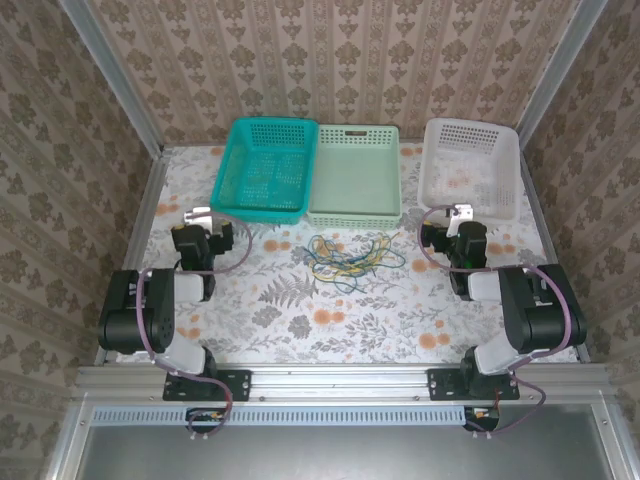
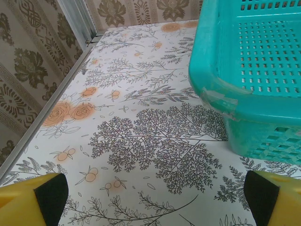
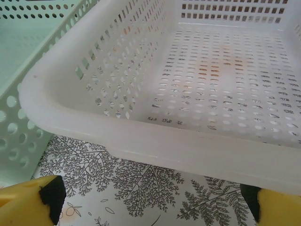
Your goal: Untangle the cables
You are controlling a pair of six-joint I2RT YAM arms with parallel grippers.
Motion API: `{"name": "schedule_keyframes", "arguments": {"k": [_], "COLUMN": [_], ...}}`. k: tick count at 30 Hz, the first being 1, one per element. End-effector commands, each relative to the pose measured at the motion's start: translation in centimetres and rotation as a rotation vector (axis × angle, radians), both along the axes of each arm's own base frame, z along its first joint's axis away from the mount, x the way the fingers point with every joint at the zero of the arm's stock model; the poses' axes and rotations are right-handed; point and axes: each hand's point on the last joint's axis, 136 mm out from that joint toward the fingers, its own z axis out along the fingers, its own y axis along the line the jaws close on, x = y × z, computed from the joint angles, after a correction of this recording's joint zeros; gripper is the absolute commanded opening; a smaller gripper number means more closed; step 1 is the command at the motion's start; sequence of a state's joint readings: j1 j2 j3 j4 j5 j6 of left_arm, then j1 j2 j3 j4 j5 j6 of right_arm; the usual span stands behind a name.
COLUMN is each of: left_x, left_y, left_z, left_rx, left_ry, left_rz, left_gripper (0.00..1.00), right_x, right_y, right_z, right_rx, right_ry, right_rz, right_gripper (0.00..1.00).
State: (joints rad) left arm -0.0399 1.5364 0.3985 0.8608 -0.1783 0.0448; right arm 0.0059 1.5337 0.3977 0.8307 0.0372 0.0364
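Cables [image 1: 350, 258] lie in one loose knot of yellow, blue and dark strands on the floral table [image 1: 300, 320], just near of the pale green basket [image 1: 355, 175], untouched. With the teal basket [image 1: 262, 170] to its left and the white basket [image 1: 470, 170] to its right, that makes a far row of three, probably one bin per freed cable. The left gripper [image 1: 197, 215] hovers by the teal basket's near left corner, the right gripper [image 1: 460, 213] at the white basket's near rim. Both have jaws spread wide, holding nothing, apparently parked either side so the tangle is open to a first pick.
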Motion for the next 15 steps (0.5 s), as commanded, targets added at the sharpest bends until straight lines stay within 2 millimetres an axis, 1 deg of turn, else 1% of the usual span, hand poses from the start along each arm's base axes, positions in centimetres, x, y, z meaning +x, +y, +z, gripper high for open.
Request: {"name": "schedule_keyframes", "arguments": {"k": [1, 15], "left_x": [0.1, 0.16], "left_y": [-0.72, -0.73], "left_z": [0.22, 0.17], "left_rx": [-0.022, -0.03], "left_ry": [-0.014, -0.01], "left_rz": [-0.029, -0.037], "left_gripper": [1.0, 1.0], "right_x": [0.52, 0.57], "right_y": [0.08, 0.06], "right_z": [1.1, 1.13], "right_rx": [-0.009, -0.006], "right_ry": [-0.038, -0.037], "right_rz": [-0.001, 0.0], "right_gripper": [1.0, 1.0]}}
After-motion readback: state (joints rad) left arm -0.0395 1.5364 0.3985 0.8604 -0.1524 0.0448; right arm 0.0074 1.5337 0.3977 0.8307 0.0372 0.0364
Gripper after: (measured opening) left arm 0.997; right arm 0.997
